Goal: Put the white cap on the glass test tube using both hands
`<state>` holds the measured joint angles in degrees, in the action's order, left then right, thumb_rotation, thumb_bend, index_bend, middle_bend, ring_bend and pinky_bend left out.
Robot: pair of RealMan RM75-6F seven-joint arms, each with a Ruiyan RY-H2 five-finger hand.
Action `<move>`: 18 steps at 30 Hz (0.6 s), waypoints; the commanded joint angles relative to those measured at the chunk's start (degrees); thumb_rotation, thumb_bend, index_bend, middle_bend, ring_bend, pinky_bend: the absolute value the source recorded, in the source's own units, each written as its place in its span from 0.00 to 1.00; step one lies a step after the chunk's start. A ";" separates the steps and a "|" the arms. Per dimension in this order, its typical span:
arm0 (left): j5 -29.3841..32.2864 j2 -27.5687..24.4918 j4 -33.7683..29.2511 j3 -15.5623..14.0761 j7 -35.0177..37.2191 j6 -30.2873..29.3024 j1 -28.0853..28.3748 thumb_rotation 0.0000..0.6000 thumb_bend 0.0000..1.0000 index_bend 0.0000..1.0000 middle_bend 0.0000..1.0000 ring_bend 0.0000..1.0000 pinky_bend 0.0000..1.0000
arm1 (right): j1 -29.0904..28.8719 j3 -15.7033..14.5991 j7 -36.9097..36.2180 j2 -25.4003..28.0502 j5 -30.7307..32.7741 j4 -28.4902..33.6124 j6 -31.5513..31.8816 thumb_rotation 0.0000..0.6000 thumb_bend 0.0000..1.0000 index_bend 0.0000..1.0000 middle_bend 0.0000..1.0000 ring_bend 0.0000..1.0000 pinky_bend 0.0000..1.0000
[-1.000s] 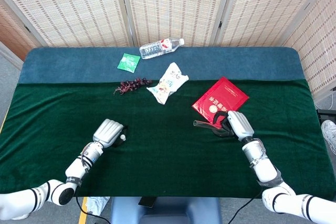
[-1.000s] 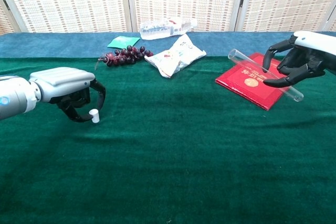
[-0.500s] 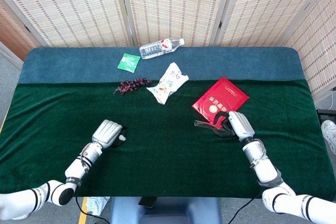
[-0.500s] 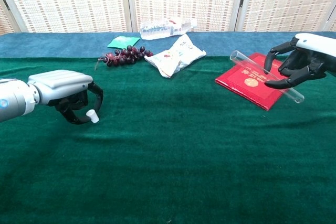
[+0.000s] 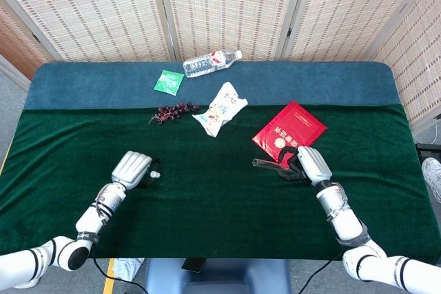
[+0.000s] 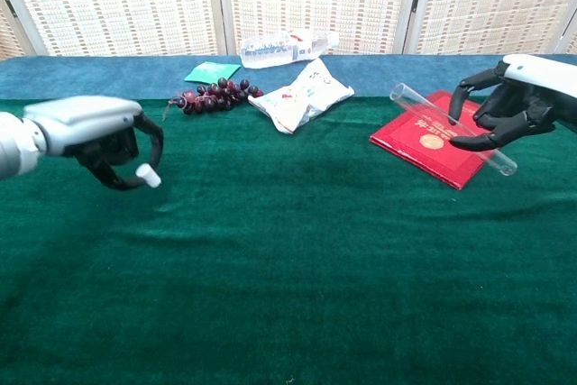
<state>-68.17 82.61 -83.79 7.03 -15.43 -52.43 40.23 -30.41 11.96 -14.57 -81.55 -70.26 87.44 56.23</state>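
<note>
My left hand [image 6: 90,137] [image 5: 132,169] pinches the small white cap [image 6: 145,175] [image 5: 156,174] at its fingertips, lifted above the green cloth at the left. On the right, my right hand [image 6: 509,105] [image 5: 308,163] holds the clear glass test tube [image 6: 451,128] [image 5: 269,165] off the table. The tube lies slanted, with its open end pointing up and toward the left. Cap and tube are far apart, about a quarter of the table's width between them.
A red booklet [image 6: 428,148] [image 5: 289,131] lies under the tube. Grapes [image 6: 212,95], a snack bag [image 6: 302,93], a green packet [image 6: 212,70] and a water bottle [image 6: 287,44] lie at the back. The table [image 6: 297,259] has green cloth in front and blue [image 5: 317,82] behind.
My left hand has risen off the cloth with the cap and shifted left. The right hand and tube have barely moved.
</note>
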 commanded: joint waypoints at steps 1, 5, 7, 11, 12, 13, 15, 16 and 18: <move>-0.74 -6.18 -5.85 1.98 4.31 -2.20 -1.54 1.00 0.40 0.56 0.95 0.85 0.84 | -0.86 0.41 -1.10 -0.98 -1.37 0.50 -0.11 1.00 0.45 0.73 0.99 1.00 1.00; -1.36 -12.66 -11.58 4.06 8.09 -3.90 -2.63 1.00 0.43 0.56 0.95 0.85 0.84 | -2.67 1.82 -2.24 -3.74 -2.63 0.10 0.16 1.00 0.45 0.73 0.99 1.00 1.00; -1.45 -15.99 -14.55 5.23 10.30 -4.18 -2.99 1.00 0.44 0.57 0.95 0.85 0.85 | -3.96 2.80 -2.87 -5.40 -2.94 -0.22 -0.07 1.00 0.45 0.73 0.99 1.00 1.00; -2.54 -21.57 -19.99 7.01 14.28 -4.37 -3.48 1.00 0.45 0.57 0.95 0.85 0.85 | -6.43 4.36 -3.63 -8.39 -3.13 -0.64 -0.79 1.00 0.46 0.74 0.99 1.00 1.00; -3.08 -22.59 -21.15 7.33 15.01 -4.55 -3.56 1.00 0.45 0.57 0.95 0.85 0.85 | -6.94 4.72 -4.08 -8.97 -3.06 -0.58 -1.06 1.00 0.46 0.74 0.99 1.00 1.00; -3.96 -23.70 -22.57 7.67 15.83 -4.81 -3.62 1.00 0.45 0.57 0.95 0.85 0.85 | -7.57 5.18 -4.60 -9.78 -2.95 -0.58 -1.31 1.00 0.46 0.74 0.99 1.00 1.00; -5.74 -25.07 -24.76 7.97 16.60 -5.09 -3.50 1.00 0.45 0.57 0.95 0.85 0.85 | -8.74 5.71 -5.45 -10.88 -2.63 -0.54 -2.34 1.00 0.46 0.74 0.99 1.00 1.00; -6.54 -25.44 -25.58 8.02 16.61 -5.18 -3.36 1.00 0.45 0.57 0.95 0.85 0.85 | -9.22 5.87 -5.64 -11.26 -2.44 -0.63 -2.85 1.00 0.46 0.74 0.99 1.00 1.00; -8.32 -25.78 -27.08 8.02 15.89 -5.49 -2.93 1.00 0.45 0.58 0.95 0.85 0.85 | -10.28 6.13 -5.32 -12.13 -1.86 -1.19 -3.82 1.00 0.46 0.74 0.99 1.00 1.00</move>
<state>-74.83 57.57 -109.31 14.67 0.52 -57.43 37.02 -40.08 17.76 -19.90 -93.09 -72.55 86.60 52.99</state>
